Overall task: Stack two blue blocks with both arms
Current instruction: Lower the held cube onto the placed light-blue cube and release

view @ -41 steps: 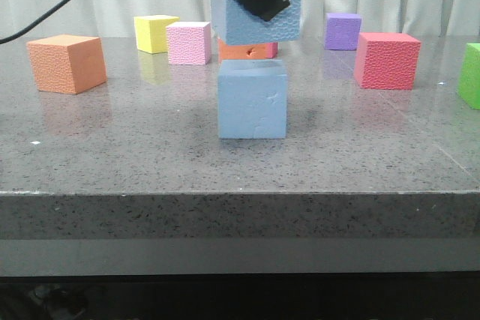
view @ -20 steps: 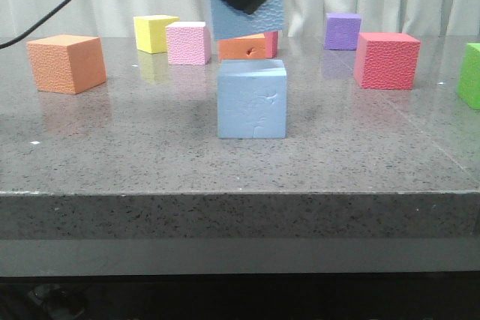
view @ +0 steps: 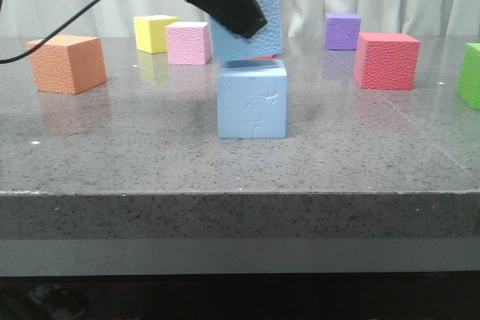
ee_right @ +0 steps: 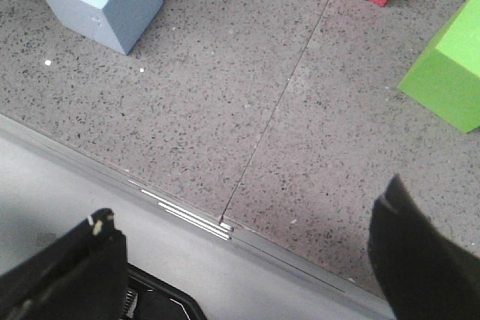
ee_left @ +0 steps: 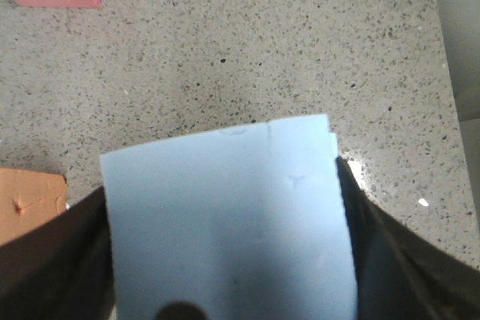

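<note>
My left gripper (view: 241, 14) is shut on the pebbled blue block (view: 262, 31) and holds it tilted, its lower edge at or just above the top rear of the smooth blue block (view: 252, 100), which stands on the table near the middle. In the left wrist view the held block (ee_left: 225, 215) fills the space between my left gripper's (ee_left: 219, 183) black fingers (ee_left: 45, 260). My right gripper (ee_right: 247, 267) is open and empty over the table's front edge. The smooth blue block (ee_right: 101, 1) lies well beyond it. The right gripper is out of the front view.
An orange block (view: 66, 63) stands at the left, yellow (view: 154, 33) and pink (view: 188, 42) blocks behind, purple (view: 343, 31) and red (view: 386, 60) blocks at the right, and a green block (view: 471, 73) at the right edge. A small orange block (ee_left: 26, 200) sits behind the stack.
My left gripper has come down and a little left with the pebbled blue block, which now tilts and reaches the smooth block's top. The smooth block has not moved.
</note>
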### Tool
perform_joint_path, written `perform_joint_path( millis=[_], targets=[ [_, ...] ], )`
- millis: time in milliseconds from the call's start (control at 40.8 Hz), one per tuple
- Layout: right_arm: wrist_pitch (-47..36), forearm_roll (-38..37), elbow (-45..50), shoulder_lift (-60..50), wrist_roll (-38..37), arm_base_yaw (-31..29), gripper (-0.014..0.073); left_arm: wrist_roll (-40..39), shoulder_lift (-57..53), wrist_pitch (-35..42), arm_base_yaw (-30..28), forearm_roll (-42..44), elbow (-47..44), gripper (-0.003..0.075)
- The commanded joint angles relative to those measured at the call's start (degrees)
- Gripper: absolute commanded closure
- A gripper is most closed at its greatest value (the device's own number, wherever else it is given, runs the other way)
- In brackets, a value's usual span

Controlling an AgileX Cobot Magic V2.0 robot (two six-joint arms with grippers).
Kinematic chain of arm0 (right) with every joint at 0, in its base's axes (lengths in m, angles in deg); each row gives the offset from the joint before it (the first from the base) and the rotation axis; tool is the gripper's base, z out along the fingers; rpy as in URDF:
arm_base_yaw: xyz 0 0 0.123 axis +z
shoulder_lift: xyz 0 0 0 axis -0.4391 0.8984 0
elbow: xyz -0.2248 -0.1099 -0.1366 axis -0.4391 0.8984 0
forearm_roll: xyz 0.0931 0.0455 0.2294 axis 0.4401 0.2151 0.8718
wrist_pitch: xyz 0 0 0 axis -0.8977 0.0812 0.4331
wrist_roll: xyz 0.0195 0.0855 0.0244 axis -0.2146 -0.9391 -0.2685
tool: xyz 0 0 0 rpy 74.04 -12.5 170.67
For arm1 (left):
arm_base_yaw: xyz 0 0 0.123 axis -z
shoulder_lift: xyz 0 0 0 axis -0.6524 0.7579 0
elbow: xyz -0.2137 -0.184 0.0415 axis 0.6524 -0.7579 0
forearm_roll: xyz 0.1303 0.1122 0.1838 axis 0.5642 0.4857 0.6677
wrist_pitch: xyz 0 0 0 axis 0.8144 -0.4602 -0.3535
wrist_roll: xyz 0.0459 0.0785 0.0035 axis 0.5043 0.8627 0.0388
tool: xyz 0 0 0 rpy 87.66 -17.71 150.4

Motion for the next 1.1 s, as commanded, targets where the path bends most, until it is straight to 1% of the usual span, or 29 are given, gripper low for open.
perform_joint_path(
  millis=[0, 172, 344, 540, 663, 859, 1080],
  targets=[
    [-2.7, -0.21, -1.32, -0.45, 0.24, -0.26, -0.006, 0.81, -2.63, -2.36, 0.64, -3.02, 2.0, 0.0313],
    [-2.7, -0.21, -1.32, -0.45, 0.24, -0.26, -0.006, 0.8, -2.63, -2.36, 1.27, -3.02, 2.0, 0.0302],
    [-2.7, -0.21, -1.32, -0.45, 0.24, -0.26, -0.006, 0.8, -2.63, -2.36, 1.65, -3.11, 2.0, 0.0268],
    [-2.7, -0.21, -1.32, -0.45, 0.24, -0.26, -0.006, 0.8, -2.63, -2.36, 2.52, 0.62, 2.0, 0.0244],
    [-2.7, -0.21, -1.32, -0.45, 0.24, -0.26, -0.006, 0.59, -2.63, -2.36, 2.63, 0.9, 2.0, 0.0238],
    [-2.7, -0.21, -1.32, -0.45, 0.24, -0.26, -0.006, -0.85, -2.63, -2.36, 3.26, 0.91, 2.0, 0.0147],
    [-2.7, -0.21, -1.32, -0.45, 0.24, -0.26, -0.006, -3.26, -2.84, -2.07, 3.28, 1.4, 2.0, 0.0143]
  ],
)
